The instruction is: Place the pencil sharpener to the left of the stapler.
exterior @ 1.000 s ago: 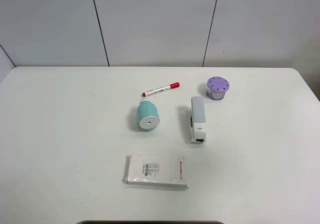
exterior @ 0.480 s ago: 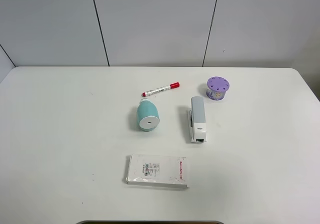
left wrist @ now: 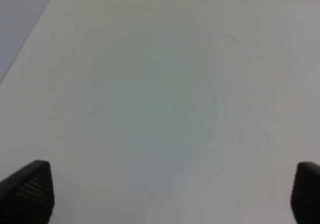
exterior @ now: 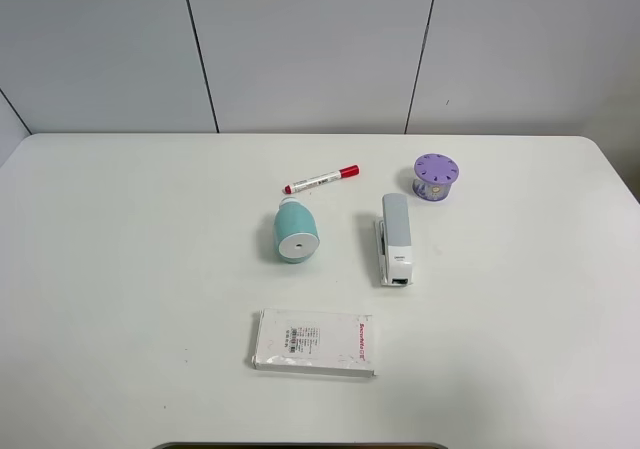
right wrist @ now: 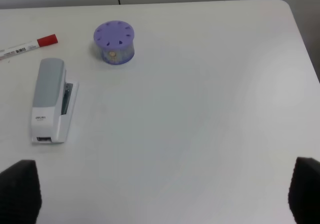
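Observation:
The teal pencil sharpener [exterior: 295, 232] lies on its side on the white table [exterior: 120, 269], its flat white round face turned toward the front. To its right, a short gap away, lies the white and light-grey stapler [exterior: 395, 237], also in the right wrist view [right wrist: 50, 100]. Neither arm shows in the high view. The left gripper [left wrist: 170, 191] is open over bare table, with only its dark fingertips [left wrist: 30, 189] visible. The right gripper [right wrist: 160, 194] is open too, with its fingertips [right wrist: 20, 189] wide apart and nothing between them.
A red-capped marker [exterior: 321, 179] lies behind the sharpener. A purple cylinder with holes on top [exterior: 437, 176] stands behind the stapler. A flat white packaged box [exterior: 315, 341] lies near the front edge.

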`<move>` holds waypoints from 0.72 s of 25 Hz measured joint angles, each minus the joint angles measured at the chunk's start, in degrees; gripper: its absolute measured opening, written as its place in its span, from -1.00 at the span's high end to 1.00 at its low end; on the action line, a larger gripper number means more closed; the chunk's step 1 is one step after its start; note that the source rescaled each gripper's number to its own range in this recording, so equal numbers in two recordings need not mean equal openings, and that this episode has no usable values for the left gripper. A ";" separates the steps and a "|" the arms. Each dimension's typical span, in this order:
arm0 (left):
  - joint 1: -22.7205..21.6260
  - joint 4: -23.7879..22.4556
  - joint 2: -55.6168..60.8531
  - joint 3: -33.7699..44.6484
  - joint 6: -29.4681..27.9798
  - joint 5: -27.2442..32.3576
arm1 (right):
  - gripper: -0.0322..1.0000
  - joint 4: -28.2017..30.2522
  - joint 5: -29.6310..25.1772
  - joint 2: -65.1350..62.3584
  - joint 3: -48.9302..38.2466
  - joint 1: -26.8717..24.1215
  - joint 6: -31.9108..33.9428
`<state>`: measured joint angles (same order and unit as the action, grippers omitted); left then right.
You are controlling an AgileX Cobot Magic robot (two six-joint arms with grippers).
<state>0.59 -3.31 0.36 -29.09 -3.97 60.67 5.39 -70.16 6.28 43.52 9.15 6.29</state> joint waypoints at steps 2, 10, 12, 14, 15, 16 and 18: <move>0.00 0.00 0.00 0.00 0.00 0.00 | -1.00 0.00 0.65 -1.89 -2.07 0.00 0.00; 0.00 0.00 0.00 0.00 0.00 0.00 | -1.00 -0.46 7.21 -4.37 -10.44 0.00 -1.68; 0.00 0.00 0.00 0.00 0.00 0.00 | -1.00 -0.57 9.04 -4.37 -11.76 0.00 -2.63; 0.00 0.00 0.00 0.00 0.00 0.00 | -1.00 -0.57 10.17 -4.37 -13.08 0.00 -3.61; 0.00 0.00 0.00 0.00 0.00 0.00 | -1.00 -0.60 10.17 -4.37 -13.34 0.00 -3.89; 0.00 0.00 0.00 0.00 0.00 0.00 | -1.00 -0.60 10.17 -4.37 -13.39 0.00 -4.20; 0.00 0.00 0.00 0.00 0.00 0.00 | -1.00 -0.60 10.34 -4.37 -13.39 0.00 -5.11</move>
<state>0.59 -3.31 0.36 -29.09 -3.97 60.67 4.79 -59.82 1.91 30.13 9.15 1.17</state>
